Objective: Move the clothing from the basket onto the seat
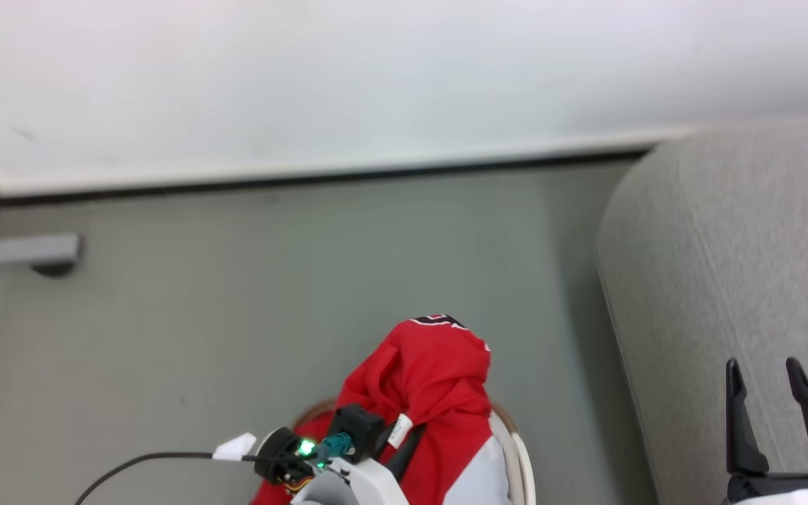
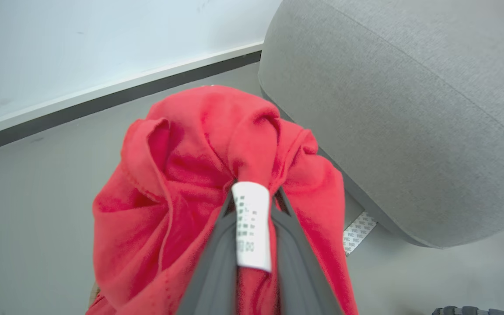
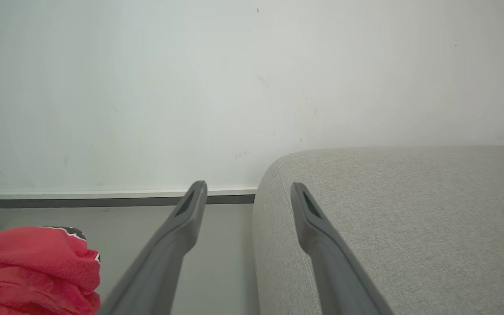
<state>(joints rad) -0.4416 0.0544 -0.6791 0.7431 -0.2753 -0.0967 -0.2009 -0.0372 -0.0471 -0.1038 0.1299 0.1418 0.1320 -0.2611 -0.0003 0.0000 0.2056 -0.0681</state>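
Observation:
The red clothing point(image 1: 425, 379) hangs bunched up over the basket point(image 1: 520, 456), whose white wall and tan braided rim show at the bottom of the head view. My left gripper point(image 2: 255, 194) is shut on a fold of the clothing point(image 2: 177, 183), with the white label point(image 2: 252, 227) lying between its fingers. In the head view the left gripper point(image 1: 404, 429) is partly buried in the fabric. My right gripper point(image 1: 769, 382) stands open with nothing in it, over the grey seat point(image 1: 741, 280). Between the open fingers of the right gripper point(image 3: 248, 188), the seat point(image 3: 409, 218) has its rounded edge.
Grey floor point(image 1: 306, 294) lies between the basket and a white wall with a dark baseboard point(image 1: 306, 179). A small grey fitting point(image 1: 25, 249) sits by the wall at left. A black cable point(image 1: 137, 461) trails from my left wrist. The seat point(image 2: 409, 109) stands close on the right.

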